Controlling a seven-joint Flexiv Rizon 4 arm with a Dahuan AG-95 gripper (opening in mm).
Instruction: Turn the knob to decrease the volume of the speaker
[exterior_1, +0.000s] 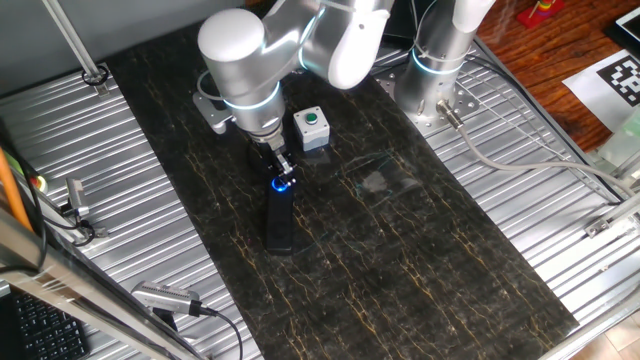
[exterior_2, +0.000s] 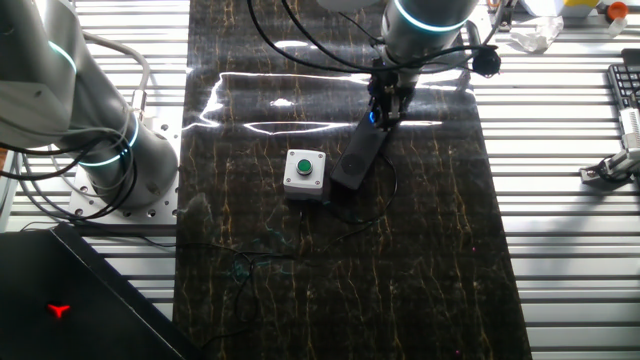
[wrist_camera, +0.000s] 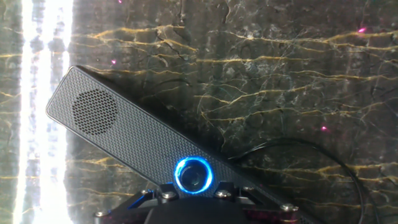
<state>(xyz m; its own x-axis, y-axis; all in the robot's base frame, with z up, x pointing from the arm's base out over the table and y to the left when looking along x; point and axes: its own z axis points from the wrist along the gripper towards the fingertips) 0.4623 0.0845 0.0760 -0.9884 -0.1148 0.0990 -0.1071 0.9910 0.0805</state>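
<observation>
The speaker (wrist_camera: 124, 134) is a slim black bar lying on the dark marble-patterned mat; it also shows in one fixed view (exterior_1: 279, 222) and in the other fixed view (exterior_2: 356, 158). The knob (wrist_camera: 194, 175), black with a glowing blue ring, sits near the speaker's end under my hand. It shows as a blue glow in one fixed view (exterior_1: 283, 184). My gripper (exterior_1: 284, 170) points straight down just over the knob, also in the other fixed view (exterior_2: 384, 108). In the hand view the jaws stand either side of the ring without covering it, so they look open.
A small grey box with a green button (exterior_1: 312, 127) stands close beside the speaker, also in the other fixed view (exterior_2: 304, 172). A thin black cable (wrist_camera: 323, 155) runs from the speaker across the mat. A second arm's base (exterior_1: 437, 75) stands at the mat's far edge.
</observation>
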